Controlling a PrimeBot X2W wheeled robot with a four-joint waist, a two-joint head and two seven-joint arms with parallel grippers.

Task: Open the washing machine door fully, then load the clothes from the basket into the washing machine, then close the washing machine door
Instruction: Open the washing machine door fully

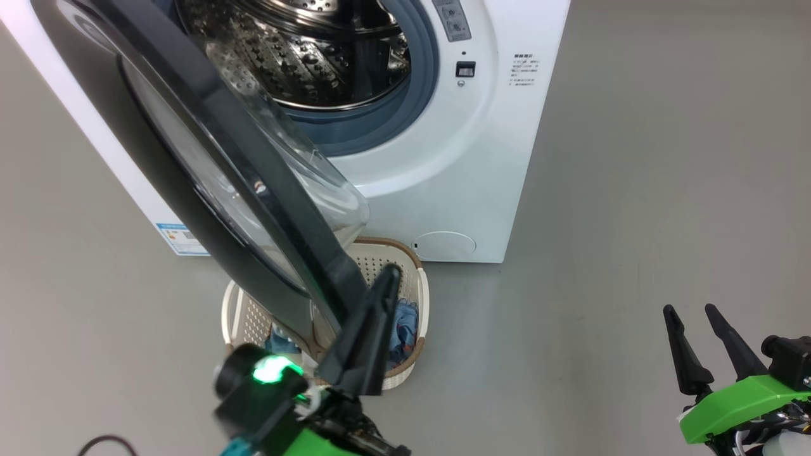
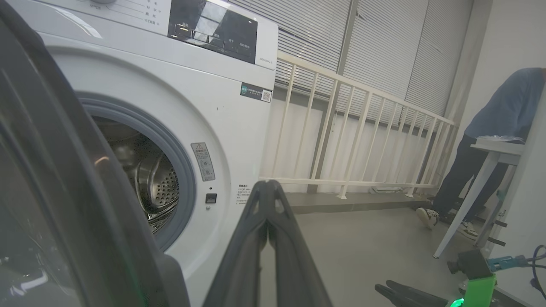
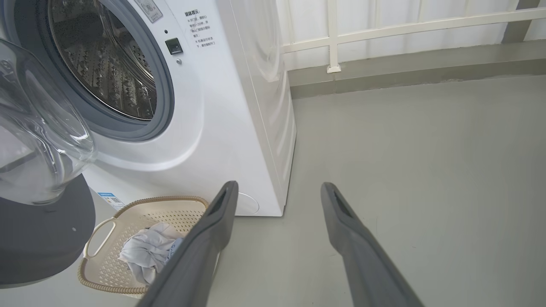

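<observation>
Left tool [image 1: 393, 273], fingers together, sits at the rim of the open washing machine door [image 1: 253, 190], above the basket [image 1: 423, 304]; right tool [image 1: 688, 308] has its fingers apart.

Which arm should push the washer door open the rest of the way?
Left, most likely. The left gripper, shut, sits right beside the washing machine door at its lower edge, while the right gripper hangs open far off over the floor.
</observation>
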